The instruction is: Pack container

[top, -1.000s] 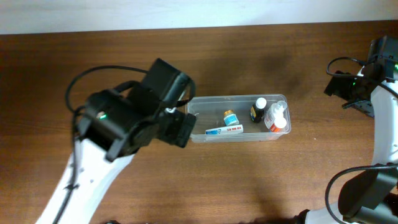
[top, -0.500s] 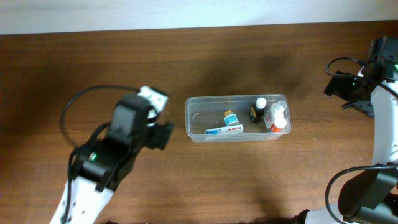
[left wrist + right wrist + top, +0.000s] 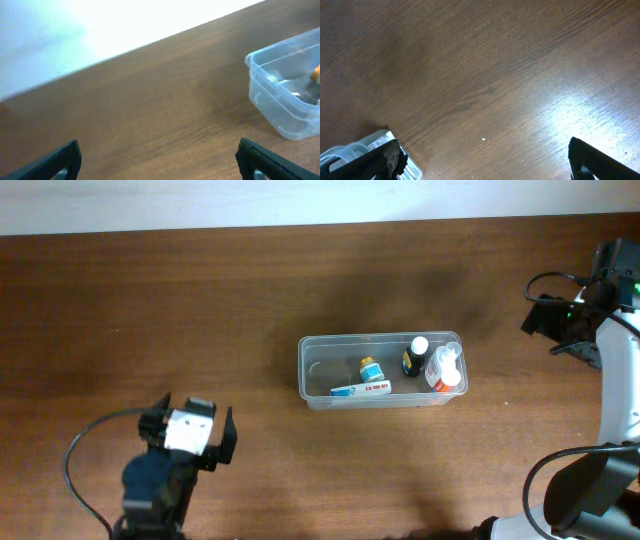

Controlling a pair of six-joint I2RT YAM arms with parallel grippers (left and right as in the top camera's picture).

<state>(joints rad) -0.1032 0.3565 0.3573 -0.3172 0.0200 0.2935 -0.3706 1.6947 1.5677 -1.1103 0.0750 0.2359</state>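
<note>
Your left arm sat low at the near-left of the table [image 3: 200,300], with the left gripper [image 3: 190,427] spread wide over bare wood. Your right gripper [image 3: 487,162] hung just as wide by the right edge. One container [image 3: 303,370], clear with rounded corners, lay mid-table, well apart from both. It held four small bottles [image 3: 415,356] and one box [image 3: 360,389].

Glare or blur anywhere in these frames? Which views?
Left wrist: soft focus, container blurry, white background blown out. Right wrist: sharp wood grain, glare patch on the table. Overhead: even light, faint shadow beyond the container.
</note>
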